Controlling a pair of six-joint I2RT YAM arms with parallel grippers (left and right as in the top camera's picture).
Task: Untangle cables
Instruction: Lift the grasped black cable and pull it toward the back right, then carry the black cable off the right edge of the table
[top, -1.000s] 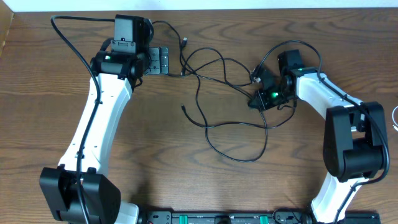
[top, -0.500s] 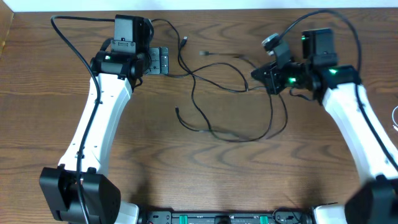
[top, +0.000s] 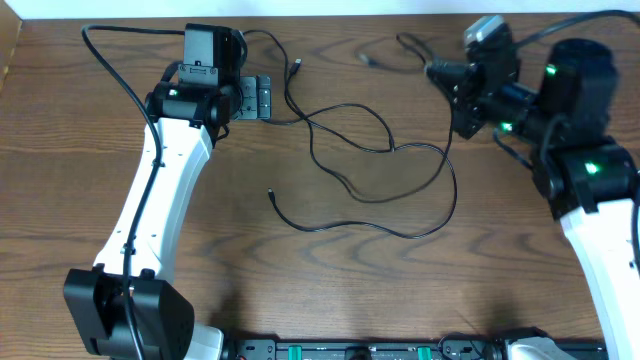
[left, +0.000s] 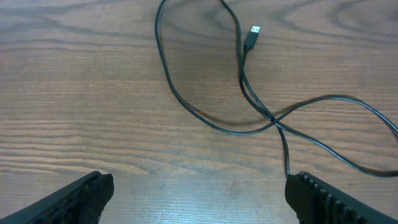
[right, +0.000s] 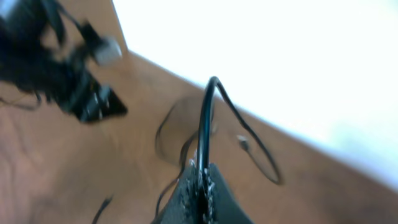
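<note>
Thin black cables (top: 375, 180) lie in loose crossing loops across the middle of the wooden table. One plug end (top: 299, 66) lies near the back, another loose end (top: 271, 193) at the left of the loops. My right gripper (top: 448, 78) is raised at the back right and shut on a black cable (right: 205, 124), which arches up from between its fingers (right: 202, 186). My left gripper (top: 262, 98) is open and empty at the back left, well above the table. In the left wrist view two cables cross (left: 273, 121) ahead of its fingers, with a plug (left: 252, 36) beyond.
The thick black cord (top: 115, 70) of the left arm loops over the back left of the table. The table's back edge (top: 330, 16) meets a white surface. A strip with green connectors (top: 350, 350) runs along the front edge.
My right arm has lifted and swung back and to the right with the cable in its gripper. The loops have been dragged a little toward the back. The left arm has not moved.
</note>
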